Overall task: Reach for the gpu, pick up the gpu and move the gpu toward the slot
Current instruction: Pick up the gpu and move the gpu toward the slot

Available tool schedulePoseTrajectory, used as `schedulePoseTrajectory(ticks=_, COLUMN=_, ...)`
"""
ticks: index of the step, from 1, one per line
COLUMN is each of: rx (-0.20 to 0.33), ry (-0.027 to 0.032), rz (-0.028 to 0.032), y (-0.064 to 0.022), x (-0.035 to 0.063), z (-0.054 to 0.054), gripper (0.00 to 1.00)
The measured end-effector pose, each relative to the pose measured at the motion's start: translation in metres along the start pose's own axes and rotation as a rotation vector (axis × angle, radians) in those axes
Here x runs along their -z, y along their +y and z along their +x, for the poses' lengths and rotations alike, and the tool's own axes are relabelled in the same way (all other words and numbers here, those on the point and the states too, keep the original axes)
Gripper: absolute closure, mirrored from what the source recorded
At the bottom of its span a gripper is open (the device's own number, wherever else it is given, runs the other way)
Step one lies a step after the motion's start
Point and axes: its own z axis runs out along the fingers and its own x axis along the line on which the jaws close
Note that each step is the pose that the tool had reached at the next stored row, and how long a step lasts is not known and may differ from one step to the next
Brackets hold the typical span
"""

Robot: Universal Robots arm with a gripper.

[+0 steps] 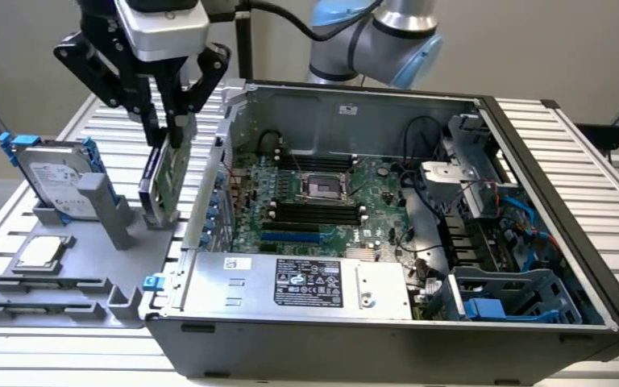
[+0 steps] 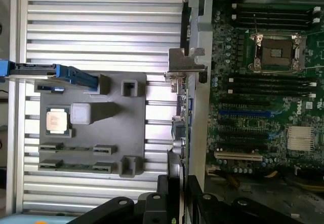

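Closest to the wrist camera: black fingers [image 2: 147, 203] of the hand [image 2: 174, 193], clamped narrowly on the top edge of the gpu [image 2: 177, 133]. Seen from the exterior view, hand [image 1: 170, 121] pointing straight down from the blue-jointed arm [image 1: 380, 36], hanging over the gap between the grey fixture and the open computer case. Holding the gpu [image 1: 164, 181] on edge, nearly upright, lower end tilted slightly toward the exterior view's left. Thin green board, seen mostly edge-on, with a silver metal bracket [image 2: 185, 64] at one end, its bent tab showing in the wrist view. Lower corner just above or touching the grey fixture [image 1: 84, 266]; cannot tell which. Card just beside the case's outer wall [image 1: 207, 193], outside it, well apart from the motherboard [image 1: 321, 201] and its black and blue expansion slots [image 2: 243, 127].

On the fixture: silver hard drive with blue rails [image 1: 57, 173] standing upright in its holder, small square silver chip [image 1: 43, 251] lying flat in a recess, two long thin strips [image 1: 46, 294] in grooves nearer the front edge. Fixture and case [image 1: 567, 242] both resting on the ribbed metal table [image 1: 611, 161]. Inside the case: empty processor socket [image 1: 324, 187], power supply box [image 1: 299, 282] with a white label, blue drive cage [image 1: 503, 302], bundled cables.
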Motion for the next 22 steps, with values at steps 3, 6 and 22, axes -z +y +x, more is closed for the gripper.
schedulePoseTrajectory(ticks=3, rx=0.0, ry=0.005, rz=-0.0013, y=-0.0005, x=0.0103, z=-0.013, gripper=0.74)
schedulePoseTrajectory(ticks=6, rx=0.0, ry=0.0063, rz=-0.0038, y=-0.0009, x=0.0119, z=-0.027, gripper=0.74)
schedulePoseTrajectory(ticks=22, rx=0.0, ry=0.0063, rz=-0.007, y=0.0039, x=0.0083, z=-0.1, gripper=0.74)
